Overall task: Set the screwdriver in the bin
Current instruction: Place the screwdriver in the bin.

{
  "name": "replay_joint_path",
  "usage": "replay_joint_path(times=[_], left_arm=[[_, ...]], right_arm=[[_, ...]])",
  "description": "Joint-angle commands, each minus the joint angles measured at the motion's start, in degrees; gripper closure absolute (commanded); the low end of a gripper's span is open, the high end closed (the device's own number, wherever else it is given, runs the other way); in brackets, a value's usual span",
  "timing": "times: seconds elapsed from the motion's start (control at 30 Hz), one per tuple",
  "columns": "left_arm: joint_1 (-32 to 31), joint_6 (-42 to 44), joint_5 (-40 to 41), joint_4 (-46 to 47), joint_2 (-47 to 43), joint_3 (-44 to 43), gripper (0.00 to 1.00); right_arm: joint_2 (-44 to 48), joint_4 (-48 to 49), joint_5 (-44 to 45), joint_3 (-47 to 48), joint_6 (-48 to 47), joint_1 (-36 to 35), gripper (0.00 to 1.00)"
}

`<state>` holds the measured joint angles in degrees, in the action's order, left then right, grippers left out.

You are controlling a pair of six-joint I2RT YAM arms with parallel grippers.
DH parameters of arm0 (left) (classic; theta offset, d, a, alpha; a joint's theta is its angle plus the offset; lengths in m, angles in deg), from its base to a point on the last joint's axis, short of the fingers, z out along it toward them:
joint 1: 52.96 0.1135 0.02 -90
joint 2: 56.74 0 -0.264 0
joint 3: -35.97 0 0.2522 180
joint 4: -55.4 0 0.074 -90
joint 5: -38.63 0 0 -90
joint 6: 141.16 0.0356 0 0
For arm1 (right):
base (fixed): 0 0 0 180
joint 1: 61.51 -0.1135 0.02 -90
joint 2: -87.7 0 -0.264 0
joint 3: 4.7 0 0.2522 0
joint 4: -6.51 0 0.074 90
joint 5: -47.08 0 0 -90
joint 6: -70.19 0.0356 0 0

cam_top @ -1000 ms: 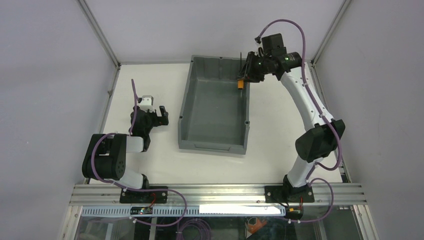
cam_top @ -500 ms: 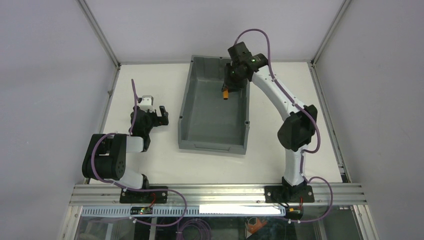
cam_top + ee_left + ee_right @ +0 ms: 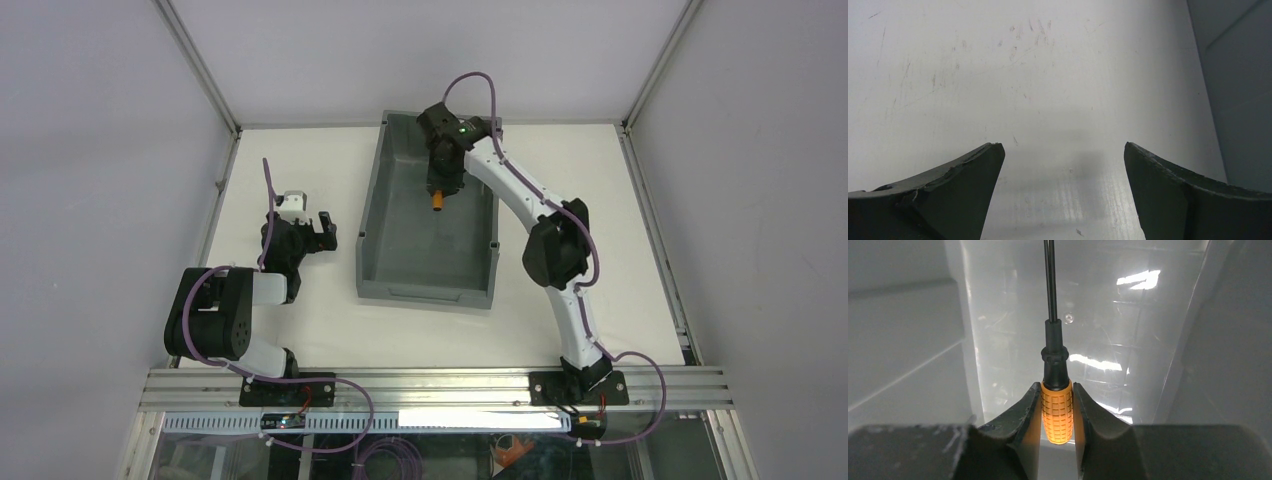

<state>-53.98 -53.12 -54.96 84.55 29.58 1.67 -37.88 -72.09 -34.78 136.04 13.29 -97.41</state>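
Right wrist view showed us the right gripper [image 3: 1057, 390] clamped on the screwdriver [image 3: 1056, 412]. Its two fingers pressed the orange handle from both sides, and nothing else sat between them. The long axis of the tool lay across the line of the fingers: the black shaft ran back under the gripper, toward the far wall, and left the picture at the top edge, so we could not see the tip. Beneath the shaft lay only the grey floor and walls of the bin [image 3: 908, 340], so we judged that the tool lay over the bin and not across its rim. In the top external view the same gripper hung over the far half of the bin, inside the line of its walls, nearer to the far wall and the right wall than to the near one. The orange handle showed just at the fingers. How high the tool stood above the floor we could not tell. We judged that the coming move turned on this one relation, tool above open floor, so that parting the fingers should let it fall inside. The left gripper [image 3: 322, 228] rested well apart on the table [image 3: 300, 170], left of the bin, with its jaws wide and empty, so the right arm was clearly the nearer one.
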Motion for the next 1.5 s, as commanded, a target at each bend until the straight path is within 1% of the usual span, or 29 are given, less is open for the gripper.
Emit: replay_joint_path(times=[0.0, 0.2, 0.43, 0.77, 0.87, 1.03, 1.1, 1.13, 1.17, 1.3, 1.33, 1.47], left_arm=[[0.4, 0.6, -1.4, 4.3, 0.0, -0.8, 0.01], [0.4, 0.6, -1.4, 4.3, 0.0, -0.8, 0.01], [0.4, 0.6, -1.4, 4.3, 0.0, -0.9, 0.01], [0.4, 0.6, -1.4, 4.3, 0.0, -0.8, 0.01], [0.4, 0.6, -1.4, 4.3, 0.0, -0.8, 0.01], [0.4, 0.6, -1.4, 4.3, 0.0, -0.8, 0.01], [0.4, 0.6, -1.4, 4.3, -0.1, -0.8, 0.01], [0.4, 0.6, -1.4, 4.3, 0.0, -0.8, 0.01], [0.4, 0.6, -1.4, 4.3, 0.0, -0.8, 0.01], [0.4, 0.6, -1.4, 4.3, 0.0, -0.8, 0.01], [0.4, 0.6, -1.4, 4.3, 0.0, -0.8, 0.01], [0.4, 0.6, -1.4, 4.3, 0.0, -0.8, 0.01]], right_arm=[[-1.8, -0.5, 4.3, 2.4, 3.8, -1.0, 1.0], [-5.2, 1.2, 5.4, 1.4, 4.6, -1.7, 1.0], [-8.4, 3.5, 4.1, -0.5, 5.8, -1.8, 1.0], [-12.2, 4.1, 2.9, -0.4, 5.8, -1.8, 0.99], [-13.1, 4.2, 2.6, -0.4, 5.9, -1.7, 0.93], [-14.0, 4.2, 1.8, -0.3, 6.1, -1.5, 0.85], [-14.1, 4.3, 1.7, -0.4, 6.1, -1.4, 0.78], [-14.1, 4.2, 1.8, -0.4, 6.2, -1.3, 0.7], [-14.1, 4.2, 1.8, -0.4, 6.1, -1.2, 0.65], [-14.1, 4.1, 1.8, -0.5, 6.1, -1.0, 0.51], [-14.1, 4.1, 1.8, -0.5, 6.2, -1.0, 0.49], [-14.3, 3.8, 1.5, 0.2, 6.0, -1.0, 0.47]])
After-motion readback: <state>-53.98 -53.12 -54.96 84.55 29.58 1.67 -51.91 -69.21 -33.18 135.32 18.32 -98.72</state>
